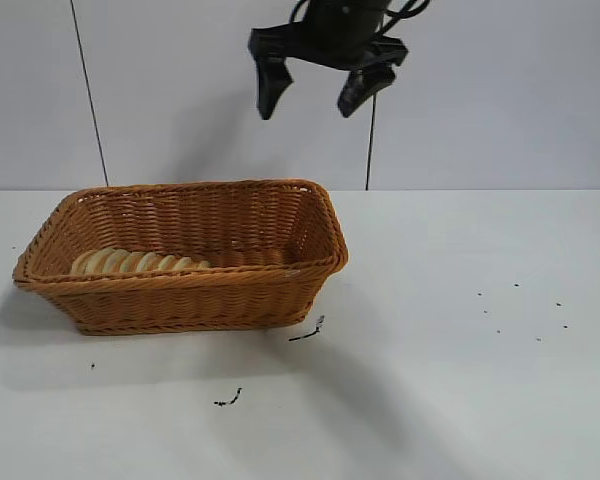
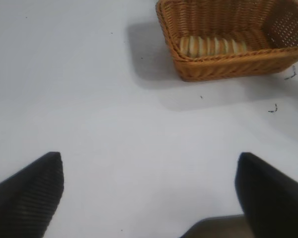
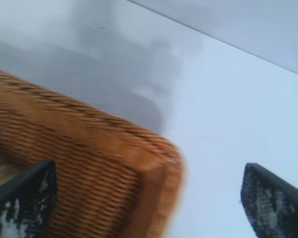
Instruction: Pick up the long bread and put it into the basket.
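White table [image 1: 460,400], pale wall [image 1: 500,90] behind

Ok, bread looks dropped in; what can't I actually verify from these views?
- long bread: exterior view shows only its top; the basket near wall hides the rest.
- Right wrist view: motion blur smears the basket; the bread is not discernible.
- right gripper: arm cut off by the exterior view's top edge.
- left gripper: absent from the exterior view.
- Dark specks on the table: too small to identify.

1 basket [image 1: 195,290], 1 long bread [image 1: 135,263] (inside it), 2 grippers: right gripper [image 1: 317,95], left gripper [image 2: 149,186]
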`<state>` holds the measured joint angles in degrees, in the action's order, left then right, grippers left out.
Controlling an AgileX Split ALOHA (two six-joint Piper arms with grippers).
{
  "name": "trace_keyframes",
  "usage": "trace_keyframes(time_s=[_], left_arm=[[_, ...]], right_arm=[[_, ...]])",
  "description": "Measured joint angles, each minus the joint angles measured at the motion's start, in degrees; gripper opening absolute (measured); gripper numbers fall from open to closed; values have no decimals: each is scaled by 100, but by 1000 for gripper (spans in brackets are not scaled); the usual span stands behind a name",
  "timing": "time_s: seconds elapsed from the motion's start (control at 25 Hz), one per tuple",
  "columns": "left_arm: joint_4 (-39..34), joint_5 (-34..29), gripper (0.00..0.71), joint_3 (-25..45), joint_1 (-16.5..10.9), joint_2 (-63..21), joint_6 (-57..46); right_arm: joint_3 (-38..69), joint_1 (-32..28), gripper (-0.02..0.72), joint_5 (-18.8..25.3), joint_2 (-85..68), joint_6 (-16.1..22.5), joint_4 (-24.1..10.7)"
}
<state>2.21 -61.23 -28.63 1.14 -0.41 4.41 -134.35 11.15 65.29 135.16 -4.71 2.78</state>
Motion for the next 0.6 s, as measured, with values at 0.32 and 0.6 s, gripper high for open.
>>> trace_keyframes(time_s=[0.32,0.6], left_arm=[[0,0,692,0,0,0,0],[0,0,692,0,0,0,0]], right_arm=[[0,-921,689,363,0,27,45],[38,-1053,689,436,-45,27,190]])
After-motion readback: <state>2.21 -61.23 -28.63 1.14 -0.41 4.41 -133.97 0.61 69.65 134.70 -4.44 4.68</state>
